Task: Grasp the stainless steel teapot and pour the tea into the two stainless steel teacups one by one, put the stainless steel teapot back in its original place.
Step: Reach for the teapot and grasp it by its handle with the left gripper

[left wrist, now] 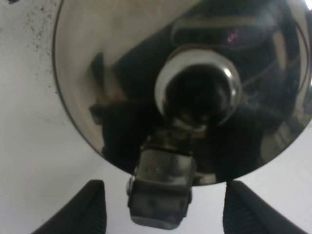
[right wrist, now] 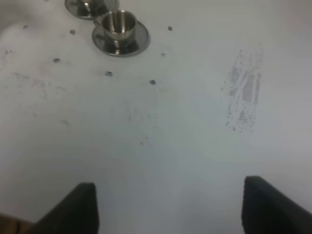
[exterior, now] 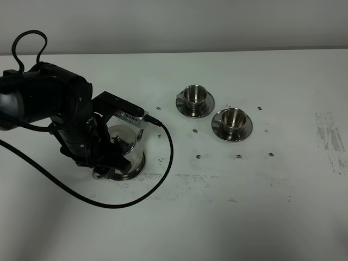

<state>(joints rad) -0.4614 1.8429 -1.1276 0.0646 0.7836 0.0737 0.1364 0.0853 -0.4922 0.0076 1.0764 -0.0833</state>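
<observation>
White tabletop (exterior: 244,217), evenly lit; pale grey wall (exterior: 217,24) runs behind it; dark specks (exterior: 199,156) dot the middle; grey scuff patch (exterior: 329,141) towards the right.

My workplace looks like a robotics lab: bare white table (exterior: 244,228), scuffed and dotted with small holes (exterior: 199,156) right of the teapot (exterior: 133,153), plain wall (exterior: 217,22) beyond it.

Scuffed white table (exterior: 234,217) bears teapot (exterior: 132,174), saucers (exterior: 190,112) (exterior: 230,137), black cable (exterior: 142,198).

Mirror-silver teapot (exterior: 130,151) and teacups (exterior: 194,96), black arm (exterior: 38,103), white table (exterior: 244,212) scuffed with grey specks.
</observation>
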